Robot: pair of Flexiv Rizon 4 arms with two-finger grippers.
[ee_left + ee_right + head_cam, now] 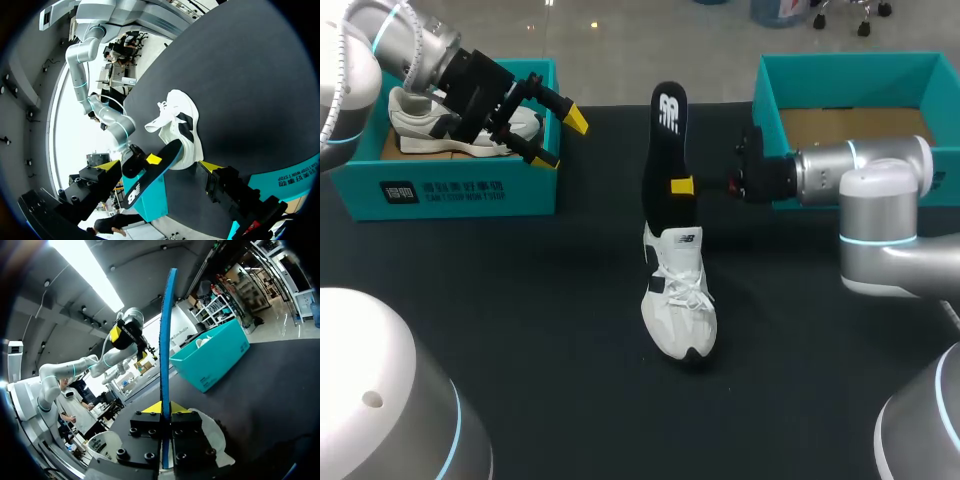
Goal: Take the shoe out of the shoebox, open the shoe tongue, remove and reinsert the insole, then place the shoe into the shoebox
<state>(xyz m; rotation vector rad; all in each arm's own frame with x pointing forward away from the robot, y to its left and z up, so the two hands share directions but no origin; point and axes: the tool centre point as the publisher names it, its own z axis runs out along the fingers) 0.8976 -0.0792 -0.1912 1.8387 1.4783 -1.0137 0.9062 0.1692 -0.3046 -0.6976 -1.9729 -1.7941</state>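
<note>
The right hand (682, 186) is clamped on the long black foam insole (667, 140). It holds it upright over the white mesh sneaker (680, 300) on the black table (520, 330), its lower end seemingly at the opening, ready to slide in. The left hand (561, 139), fingers apart and empty, hangs clear beside the teal cardboard shoebox (470, 190).

Two silver-grey arms with black, yellow-tipped grippers

The left arm (415, 45) and right arm (865, 175) are built of rounded silver-grey links, with a thin glowing cyan ring at each joint. A white ribbed hose (335, 100) is run along the left arm. The left gripper (563, 138) and right gripper (680, 186) are made of angular black blocks, each finger capped by a yellow wedge. Round black screws (133, 431) are set into the right gripper's blocks. At the near edge of the table (520, 330), two white domes (380, 390) ringed in cyan are seen, one marked by a small round hole.
</note>
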